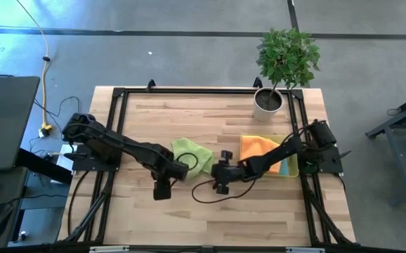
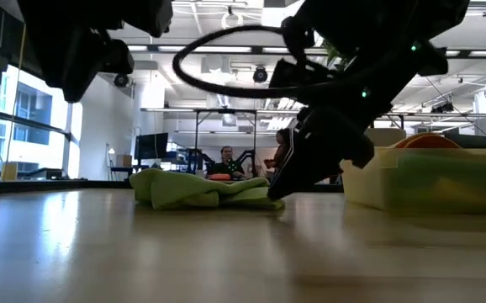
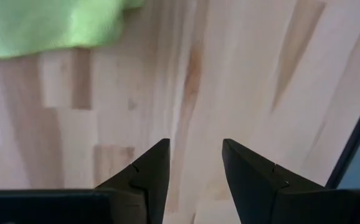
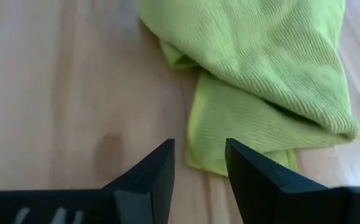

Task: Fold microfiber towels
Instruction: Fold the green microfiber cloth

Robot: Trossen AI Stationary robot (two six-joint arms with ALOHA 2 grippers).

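A crumpled lime green towel (image 1: 192,154) lies in a heap on the wooden table (image 1: 147,126) near its middle; it also shows in the low view (image 2: 201,189) and the right wrist view (image 4: 261,68). My right gripper (image 4: 198,146) is open, low at the heap's right end (image 2: 268,200), one folded corner (image 4: 208,158) just ahead of its fingertips. My left gripper (image 3: 195,146) is open over bare wood, toward the near edge from the towel (image 3: 49,25). A stack of towels (image 1: 266,151), orange on top, lies at the right. My right gripper has its open fingers slanting down from the table's right side at the lime green towel's folded corner (image 4: 208,158). I cannot tell whether a fingertip (image 4: 236,155) touches the cloth. The towel lies slack on the table.
A white plant pot (image 1: 267,102) with a leafy plant stands at the far right. A black frame (image 1: 119,140) runs round the table. The towel stack (image 2: 428,177) lies close behind my right arm. Bare wood lies along the far and near sides.
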